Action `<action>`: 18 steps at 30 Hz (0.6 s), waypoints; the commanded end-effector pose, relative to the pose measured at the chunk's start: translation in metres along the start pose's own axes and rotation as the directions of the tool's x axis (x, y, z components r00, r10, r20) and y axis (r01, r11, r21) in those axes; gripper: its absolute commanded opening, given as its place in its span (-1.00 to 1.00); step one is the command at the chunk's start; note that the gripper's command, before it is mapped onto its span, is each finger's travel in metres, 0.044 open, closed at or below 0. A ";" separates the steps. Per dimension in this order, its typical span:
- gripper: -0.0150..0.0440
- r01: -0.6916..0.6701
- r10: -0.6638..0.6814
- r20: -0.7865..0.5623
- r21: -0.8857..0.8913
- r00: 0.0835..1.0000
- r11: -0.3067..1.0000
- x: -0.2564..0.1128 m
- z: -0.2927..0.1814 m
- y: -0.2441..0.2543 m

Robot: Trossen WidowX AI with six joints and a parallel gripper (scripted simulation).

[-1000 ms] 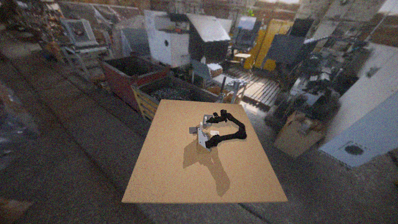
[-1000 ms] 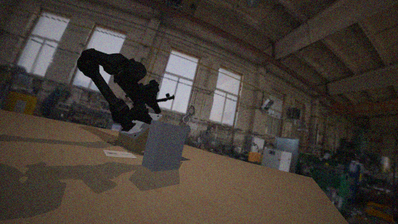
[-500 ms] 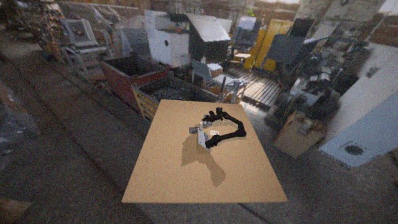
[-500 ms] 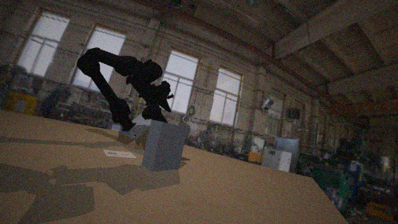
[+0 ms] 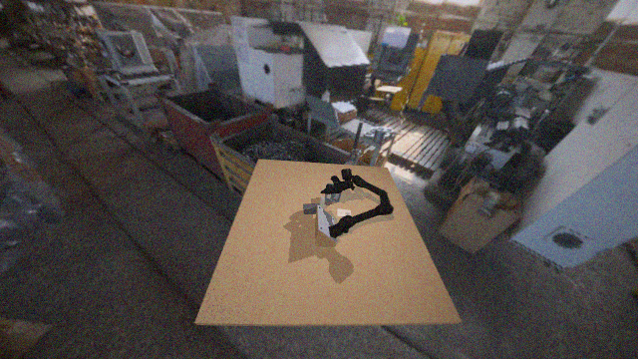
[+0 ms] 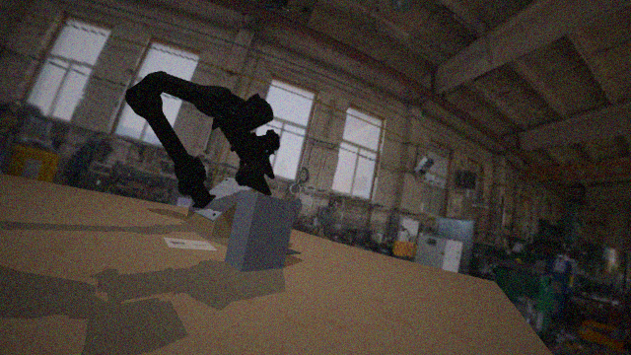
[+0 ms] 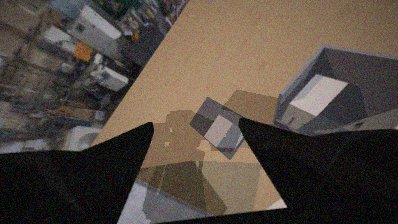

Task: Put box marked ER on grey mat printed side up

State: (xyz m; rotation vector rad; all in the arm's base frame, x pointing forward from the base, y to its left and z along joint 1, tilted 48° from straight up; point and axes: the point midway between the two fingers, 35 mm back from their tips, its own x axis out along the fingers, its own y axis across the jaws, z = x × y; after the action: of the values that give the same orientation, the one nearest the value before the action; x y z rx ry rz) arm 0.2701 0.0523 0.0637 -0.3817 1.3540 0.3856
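Inside the grey bin (image 7: 372,72), one box (image 7: 320,93) looks pale on top

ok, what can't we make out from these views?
- Code on the pale box in the bin: blurred, wrist view.
- Rest of the bin: cut off by the right edge, wrist view; gripper blocks its near side.
- Print on the white card: too small, top and exterior.
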 end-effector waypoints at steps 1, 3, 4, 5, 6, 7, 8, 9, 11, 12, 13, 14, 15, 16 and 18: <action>1.00 0.018 -0.022 -0.062 -0.056 0.998 0.998 -0.001 0.004 0.000; 1.00 0.024 -0.031 -0.089 -0.079 0.996 0.997 -0.002 0.005 0.001; 1.00 0.025 -0.033 -0.096 -0.085 0.995 0.996 -0.002 0.005 0.001; 1.00 0.025 -0.034 -0.098 -0.087 0.995 0.996 -0.002 0.005 0.001; 1.00 0.025 -0.034 -0.098 -0.087 0.995 0.996 -0.002 0.005 0.001; 1.00 0.025 -0.034 -0.098 -0.087 0.995 0.996 -0.002 0.005 0.001; 1.00 0.025 -0.034 -0.098 -0.087 0.995 0.996 -0.002 0.005 0.001; 1.00 0.026 -0.035 -0.101 -0.089 0.994 0.996 -0.002 0.005 0.001; 1.00 0.029 -0.042 -0.124 -0.103 0.991 0.994 -0.001 0.006 0.001; 1.00 0.031 -0.048 -0.142 -0.115 0.989 0.993 -0.001 0.006 0.001; 1.00 0.034 -0.054 -0.159 -0.127 0.986 0.991 -0.001 0.007 0.002; 1.00 0.036 -0.060 -0.176 -0.138 0.983 0.990 0.000 0.007 0.002; 1.00 0.037 -0.067 -0.193 -0.150 0.979 0.988 0.000 0.008 0.002; 1.00 0.039 -0.073 -0.210 -0.163 0.975 0.986 0.000 0.008 0.002; 1.00 0.042 -0.088 -0.243 -0.188 0.966 0.981 0.001 0.009 0.003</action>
State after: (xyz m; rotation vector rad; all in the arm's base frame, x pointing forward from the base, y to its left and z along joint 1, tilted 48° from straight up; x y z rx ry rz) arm 0.2748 0.0574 0.0647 -0.5789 1.5102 0.4105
